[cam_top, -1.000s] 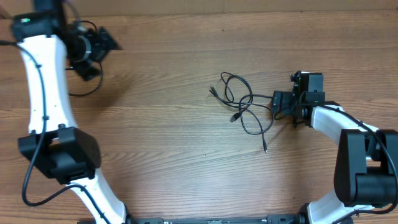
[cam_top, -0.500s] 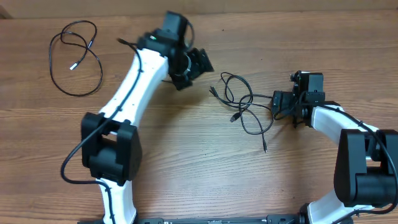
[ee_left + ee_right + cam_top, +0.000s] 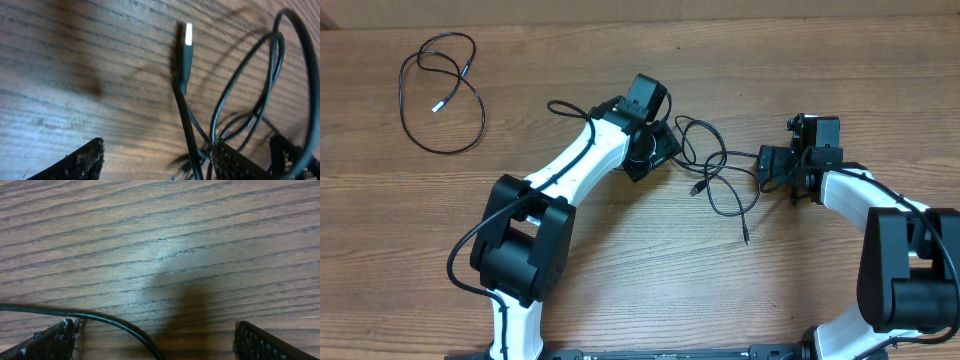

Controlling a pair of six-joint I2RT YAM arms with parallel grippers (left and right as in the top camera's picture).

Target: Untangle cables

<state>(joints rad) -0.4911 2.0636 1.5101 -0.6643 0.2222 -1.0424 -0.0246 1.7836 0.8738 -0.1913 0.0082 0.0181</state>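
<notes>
Left fingers (image 3: 80,160) are sitting apart at the left edge of the tangled cables (image 3: 712,170) mid-worktop (image 3: 620,250), silver-tipped plug (image 3: 186,52) lying just ahead, lengthwise between them; right fingers (image 3: 50,341) are gaping wide, one cord (image 3: 100,317) running through unclamped.

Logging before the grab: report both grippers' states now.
Left gripper: open around the tangled cables, not clamped.
Right gripper: open, holding nothing.
</notes>
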